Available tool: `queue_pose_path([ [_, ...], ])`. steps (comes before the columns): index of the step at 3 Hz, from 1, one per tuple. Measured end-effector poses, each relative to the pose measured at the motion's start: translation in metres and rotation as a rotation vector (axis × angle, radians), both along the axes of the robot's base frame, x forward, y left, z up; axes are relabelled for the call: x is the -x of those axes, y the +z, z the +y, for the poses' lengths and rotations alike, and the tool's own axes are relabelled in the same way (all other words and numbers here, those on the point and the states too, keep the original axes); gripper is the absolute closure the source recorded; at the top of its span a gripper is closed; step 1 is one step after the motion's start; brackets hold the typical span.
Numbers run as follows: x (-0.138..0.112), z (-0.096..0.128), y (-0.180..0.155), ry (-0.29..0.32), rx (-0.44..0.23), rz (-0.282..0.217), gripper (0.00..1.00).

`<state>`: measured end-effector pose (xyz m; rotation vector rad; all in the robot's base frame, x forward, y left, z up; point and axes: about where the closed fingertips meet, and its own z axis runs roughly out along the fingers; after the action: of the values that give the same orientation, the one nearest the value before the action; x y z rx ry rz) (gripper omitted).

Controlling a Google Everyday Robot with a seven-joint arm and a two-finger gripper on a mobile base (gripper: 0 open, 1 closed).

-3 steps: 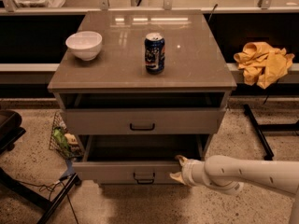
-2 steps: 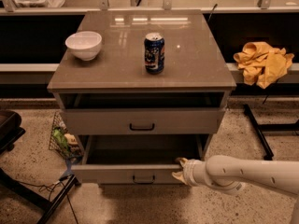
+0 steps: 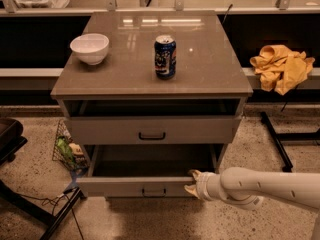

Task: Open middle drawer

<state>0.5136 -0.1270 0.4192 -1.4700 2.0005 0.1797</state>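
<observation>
Middle drawer (image 3: 135, 186) barely farther out, gripper (image 3: 192, 182) at its front.

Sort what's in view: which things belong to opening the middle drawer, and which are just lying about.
For the job:
- middle drawer, pulled out
- pincer, at the right end of that drawer's front

Lying about:
- bowl, on the cabinet top
- can, on the cabinet top
- yellow cloth, on the ledge to the right
- upper drawer
</observation>
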Motion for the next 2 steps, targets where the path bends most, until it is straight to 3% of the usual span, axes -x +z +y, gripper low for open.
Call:
queue_pose_path([
  [2, 0.0001, 0.0000, 0.0006, 0.000, 0.000, 0.000, 1.00],
])
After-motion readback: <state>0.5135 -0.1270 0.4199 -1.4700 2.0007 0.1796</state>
